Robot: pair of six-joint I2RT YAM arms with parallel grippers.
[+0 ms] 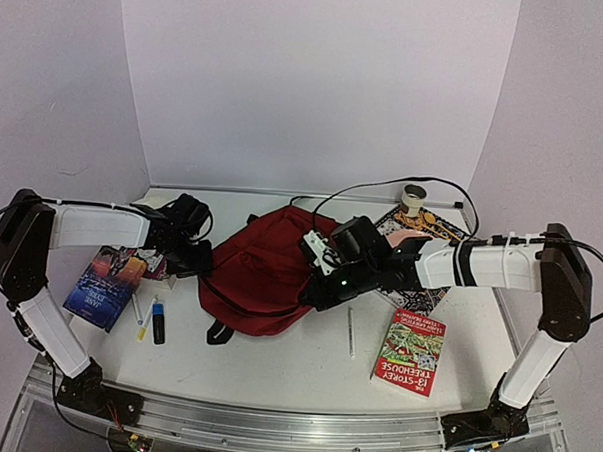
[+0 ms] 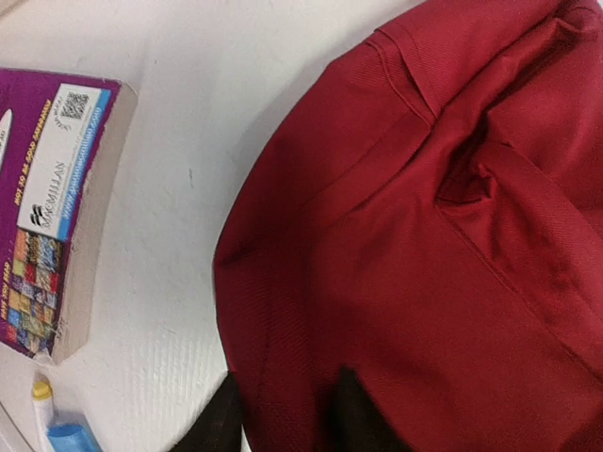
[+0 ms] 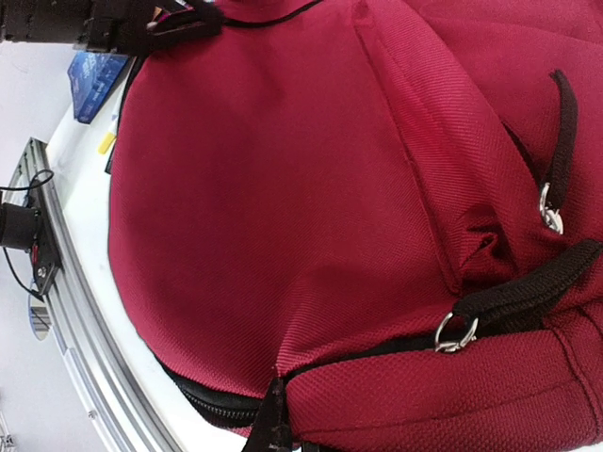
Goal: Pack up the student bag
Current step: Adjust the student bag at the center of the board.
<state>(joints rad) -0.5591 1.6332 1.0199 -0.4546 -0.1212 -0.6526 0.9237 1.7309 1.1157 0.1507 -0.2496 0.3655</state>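
The student bag (image 1: 264,274), a dark red backpack with black zippers, lies flat in the middle of the table. My left gripper (image 1: 195,253) is at the bag's left edge. In the left wrist view its gripper (image 2: 283,426) has a dark fingertip on each side of a fold of the red fabric (image 2: 424,235). My right gripper (image 1: 321,285) rests on the bag's right side. In the right wrist view that gripper (image 3: 283,433) pinches the puckered fabric just above the black zipper (image 3: 203,400). A metal zip ring (image 3: 456,331) lies to the right of it.
A blue book (image 1: 107,283) and a purple-backed book (image 2: 61,207) lie left of the bag, with markers (image 1: 147,321) beside them. A red Treehouse book (image 1: 411,351), a pen (image 1: 351,333) and a patterned book (image 1: 424,296) lie to the right. A tape roll (image 1: 414,196) stands at the back.
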